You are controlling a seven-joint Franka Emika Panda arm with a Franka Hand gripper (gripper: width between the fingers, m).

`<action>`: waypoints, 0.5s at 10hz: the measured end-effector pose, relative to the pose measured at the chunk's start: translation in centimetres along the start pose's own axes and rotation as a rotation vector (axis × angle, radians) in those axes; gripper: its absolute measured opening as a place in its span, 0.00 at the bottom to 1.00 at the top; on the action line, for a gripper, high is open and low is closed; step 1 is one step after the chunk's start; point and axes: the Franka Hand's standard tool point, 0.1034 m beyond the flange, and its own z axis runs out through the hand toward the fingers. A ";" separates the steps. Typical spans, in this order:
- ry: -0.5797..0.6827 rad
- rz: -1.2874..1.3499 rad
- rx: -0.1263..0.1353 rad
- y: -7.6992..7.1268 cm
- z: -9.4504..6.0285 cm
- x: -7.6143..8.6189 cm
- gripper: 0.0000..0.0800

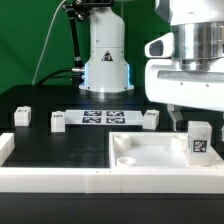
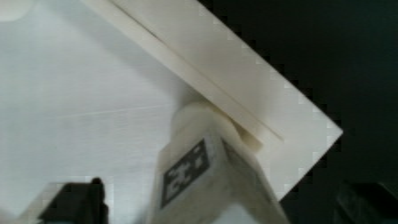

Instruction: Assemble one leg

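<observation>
On the white panel (image 1: 150, 152), near its corner at the exterior view's right, I'm seeing the leg (image 1: 199, 141) standing upright, tag facing out, the gripper (image 1: 176, 112) hanging just above and beside it. The fingers are spread wide. Wrist view: the leg (image 2: 210, 165) is standing upright on the panel (image 2: 89, 110).
</observation>
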 end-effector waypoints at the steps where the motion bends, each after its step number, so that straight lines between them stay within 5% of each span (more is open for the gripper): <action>1: 0.004 -0.133 -0.006 -0.2 0.0 -0.2 0.81; 5: 0.007 -0.579 -0.034 0.4 -0.2 1.1 0.81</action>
